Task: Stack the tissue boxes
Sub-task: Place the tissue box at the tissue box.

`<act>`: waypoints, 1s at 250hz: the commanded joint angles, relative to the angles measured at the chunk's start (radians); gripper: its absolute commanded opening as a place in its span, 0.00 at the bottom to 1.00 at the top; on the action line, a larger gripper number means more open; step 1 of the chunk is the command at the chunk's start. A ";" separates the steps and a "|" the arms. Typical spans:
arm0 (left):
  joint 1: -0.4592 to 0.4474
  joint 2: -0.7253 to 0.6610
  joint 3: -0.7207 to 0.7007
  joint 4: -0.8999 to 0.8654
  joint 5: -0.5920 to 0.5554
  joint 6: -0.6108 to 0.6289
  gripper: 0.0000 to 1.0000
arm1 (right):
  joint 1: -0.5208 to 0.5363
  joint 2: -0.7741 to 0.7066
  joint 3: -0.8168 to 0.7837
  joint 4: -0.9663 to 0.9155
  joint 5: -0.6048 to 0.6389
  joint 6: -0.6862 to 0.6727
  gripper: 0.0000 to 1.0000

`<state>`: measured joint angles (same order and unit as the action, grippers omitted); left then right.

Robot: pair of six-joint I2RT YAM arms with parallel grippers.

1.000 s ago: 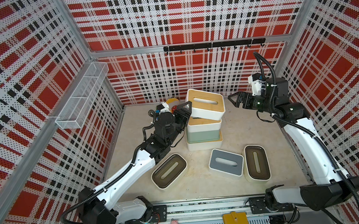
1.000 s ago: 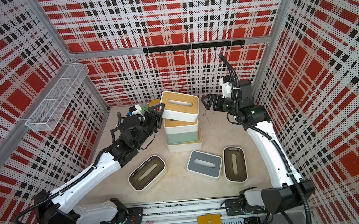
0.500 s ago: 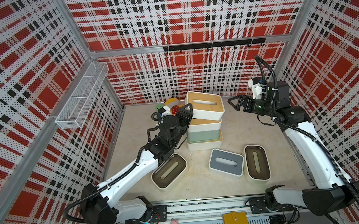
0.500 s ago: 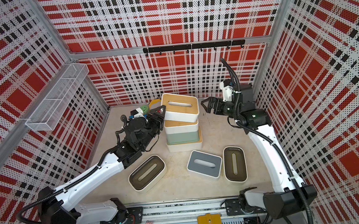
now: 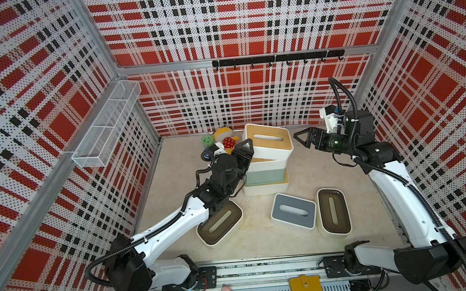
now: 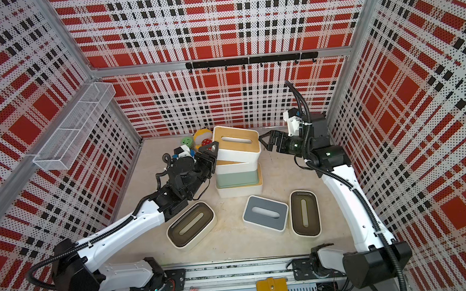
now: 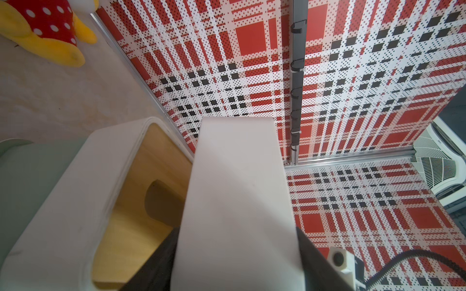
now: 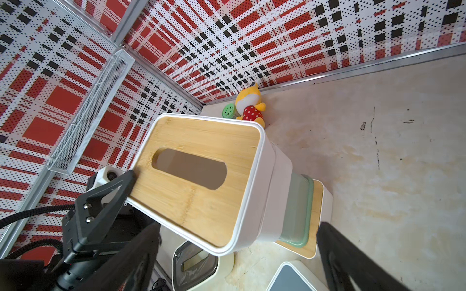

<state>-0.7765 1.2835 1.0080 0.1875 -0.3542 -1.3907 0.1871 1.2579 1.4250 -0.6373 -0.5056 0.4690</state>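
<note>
Moved: top box (image 5: 268, 143) and both arms, slightly lower.
L gripper (image 5: 246, 152): clamped on top box's end, tilted over stack (image 5: 265, 177) to line up.
R gripper (image 5: 299, 141): wide, empty, by far end, prob. to steady.
Loose boxes (image 5: 293, 211): 3 on counter (image 5: 342, 171).

Four boxes piled, three lying loose

The left gripper (image 5: 246, 152) clamps the left end of the top box (image 5: 269, 146) — bamboo-lidded, tilted, askew over a white box (image 5: 267, 164), a green box (image 5: 265, 176) and a bottom box (image 5: 266, 188). The right gripper (image 5: 299, 140) hangs just beside its right end, jaws apart. Nearer the front lie a dark-lidded box (image 5: 221, 226) partly under the left arm (image 5: 175, 221), a grey-lidded box (image 5: 293, 211) and a second dark-lidded box (image 5: 333, 213) — the last two just beside each other.
</note>
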 commanded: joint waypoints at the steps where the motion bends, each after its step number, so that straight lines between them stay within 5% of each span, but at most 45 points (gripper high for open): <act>1: -0.009 -0.024 -0.003 0.107 -0.035 -0.023 0.39 | -0.005 -0.034 -0.019 0.071 -0.029 0.017 1.00; 250: -0.003 -0.028 -0.066 0.132 -0.044 -0.066 0.65 | -0.005 0.011 -0.054 0.137 -0.118 0.055 1.00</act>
<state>-0.7860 1.2819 0.9508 0.2615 -0.3824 -1.4387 0.1871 1.2587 1.3849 -0.5587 -0.5983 0.5117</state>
